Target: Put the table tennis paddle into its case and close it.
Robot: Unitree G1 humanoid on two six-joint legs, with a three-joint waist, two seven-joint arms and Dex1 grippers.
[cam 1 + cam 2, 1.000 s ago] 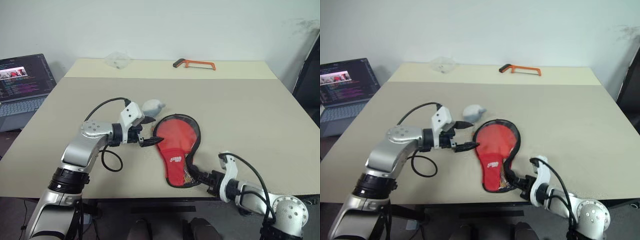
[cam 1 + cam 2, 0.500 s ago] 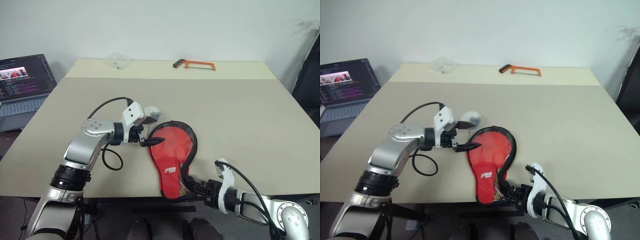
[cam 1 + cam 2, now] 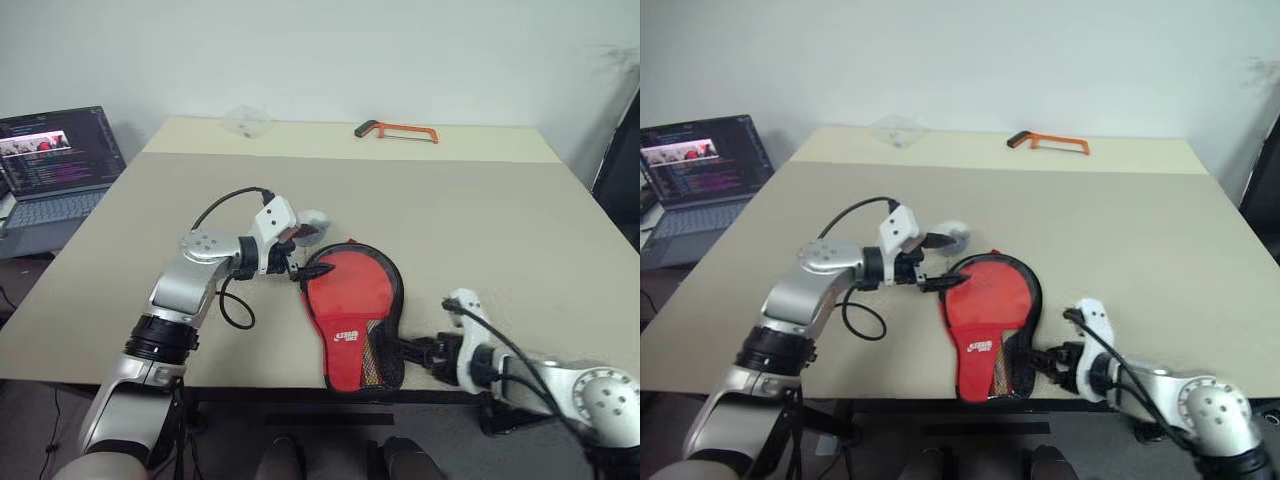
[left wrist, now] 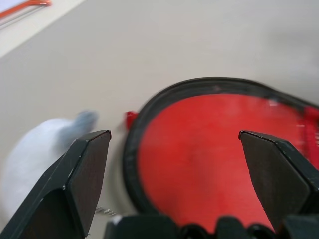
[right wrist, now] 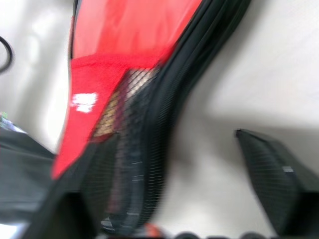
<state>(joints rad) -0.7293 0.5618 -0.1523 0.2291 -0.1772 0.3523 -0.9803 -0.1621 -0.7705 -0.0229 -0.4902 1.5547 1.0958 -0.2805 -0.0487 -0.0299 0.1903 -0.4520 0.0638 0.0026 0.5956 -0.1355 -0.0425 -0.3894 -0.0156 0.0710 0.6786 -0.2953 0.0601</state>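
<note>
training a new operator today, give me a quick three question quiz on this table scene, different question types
1. True or false: the orange-framed hacksaw lies at the far edge of the beige table, apart from both grippers.
2. Multiple choice: the black-edged paddle-shaped soft case showing red lies (A) between the two grippers near the table's front edge, (B) on the open laptop, (C) beside the hacksaw.
3. Short answer: what lies just past the left gripper, beside the case's round end?

Key
1. True.
2. A: left gripper at its round end, right gripper at its narrow end.
3. A small grey-blue round lump.
</note>
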